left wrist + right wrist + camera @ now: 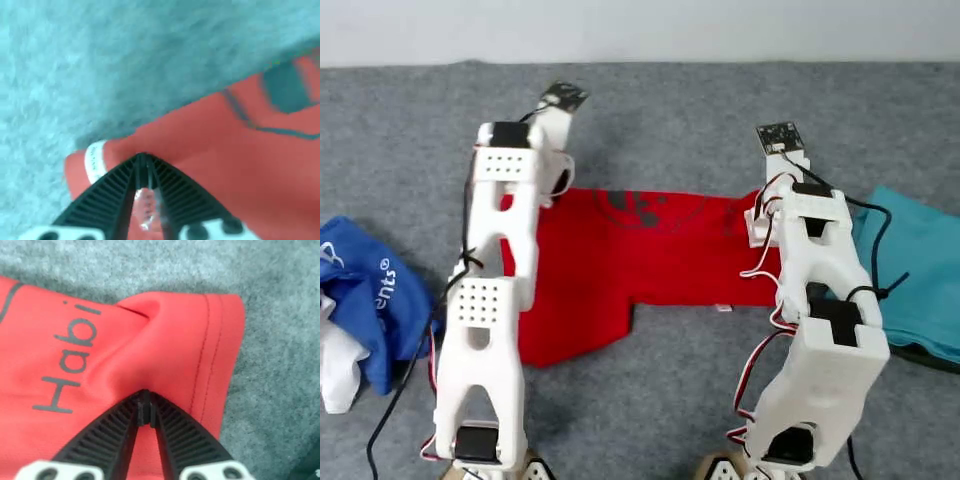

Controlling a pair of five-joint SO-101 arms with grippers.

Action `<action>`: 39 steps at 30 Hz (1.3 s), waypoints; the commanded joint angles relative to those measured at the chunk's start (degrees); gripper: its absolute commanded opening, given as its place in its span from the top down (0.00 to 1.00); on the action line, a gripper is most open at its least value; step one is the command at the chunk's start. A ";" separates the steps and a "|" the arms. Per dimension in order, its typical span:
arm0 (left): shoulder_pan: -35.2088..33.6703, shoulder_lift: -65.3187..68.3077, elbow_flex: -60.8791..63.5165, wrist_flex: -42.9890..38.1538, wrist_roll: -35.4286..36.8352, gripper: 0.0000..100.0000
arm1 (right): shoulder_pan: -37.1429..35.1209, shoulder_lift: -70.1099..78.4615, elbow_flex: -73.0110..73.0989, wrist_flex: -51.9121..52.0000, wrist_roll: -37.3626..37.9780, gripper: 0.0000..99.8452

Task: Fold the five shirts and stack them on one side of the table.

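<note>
Red shirt [620, 260] lay flat in the middle of the grey bench [720, 130], between the two arms, dark print [640, 207] facing up near its far edge. Its outline was stepped: the part on the left arm's side reached nearer the arm bases than the part on the right arm's side.

Left tool [143, 165]: fingers together, tips pinching the red cloth at a corner of the shirt, just beside a white tag [93, 160]. Grey bench surface showed directly past that corner.

Right tool [144, 407]: fingers together, clamped on the red cloth close to a stitched hem. The fabric bunched into a raised fold running away from the tips, and dark lettering lay to one side of that fold.

Both arms extended over the shirt, one at each end of it.

Blue shirt [360, 290] sat crumpled at the bench edge on the left arm's side, touching a white garment [335, 370]. Teal shirt [920, 270] lay at the edge on the right arm's side, partly hidden by the right arm.
</note>
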 commanded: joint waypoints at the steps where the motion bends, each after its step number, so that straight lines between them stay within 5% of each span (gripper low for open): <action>1: -3.16 -0.70 -1.54 -0.79 0.00 0.99 | 1.01 -0.13 -3.08 0.40 -0.35 0.99; 12: -8.62 -1.05 -1.63 0.79 -2.37 0.99 | 1.10 -0.31 -2.90 0.40 -0.35 0.99; 23: -3.78 -1.14 -17.54 7.03 -1.93 0.99 | 1.10 -0.75 -3.08 0.66 -0.35 0.99; 30: 3.08 0.88 -15.69 5.36 -1.93 0.99 | 0.75 -7.69 -3.08 3.56 -0.35 0.99; 39: -0.97 8.09 -15.16 3.87 -1.93 0.99 | 1.01 -4.09 -3.08 3.03 -0.26 0.99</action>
